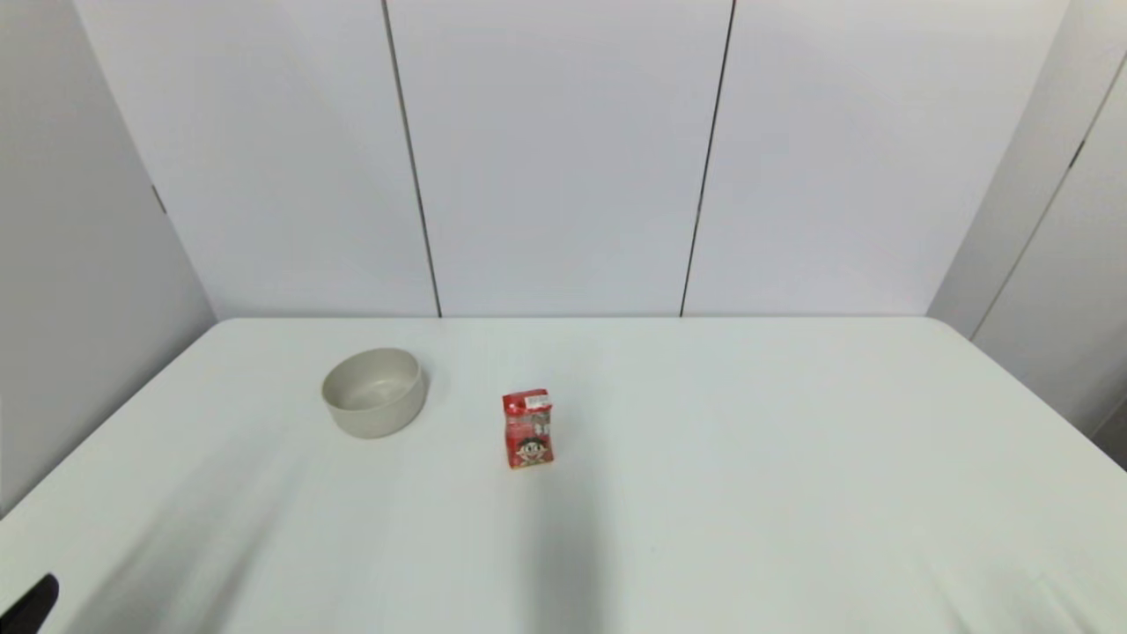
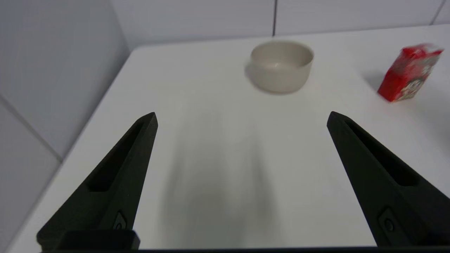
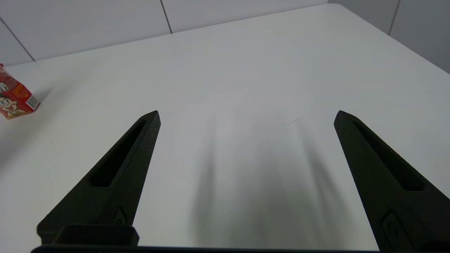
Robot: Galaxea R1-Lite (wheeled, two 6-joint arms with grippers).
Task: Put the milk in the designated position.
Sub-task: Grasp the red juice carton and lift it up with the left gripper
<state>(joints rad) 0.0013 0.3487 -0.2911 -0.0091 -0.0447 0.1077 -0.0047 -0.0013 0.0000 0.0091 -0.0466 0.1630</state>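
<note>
A: The milk, a small red cardboard drink carton (image 1: 528, 429) with a cartoon child's face on its front, stands upright near the centre of the head view on the plain white table (image 1: 792, 458), untouched. It looks light and fairly stiff, though thin card walls would likely dent under a hard squeeze, and the printed surface may be a little slick.

B: So a hold across the two flat side faces, around mid-height, seems the safest choice.

A: To the carton's left, well apart from it, sits the round beige bowl (image 1: 373, 391). Its inside shows nothing in it.

B: And the grippers?

A: The left gripper (image 2: 242, 119) hangs above bare tabletop with its fingers spread wide, nothing between them; bowl and carton lie beyond it. The right gripper (image 3: 247, 117) is likewise released and empty, the carton at the far left edge of its view.
</note>
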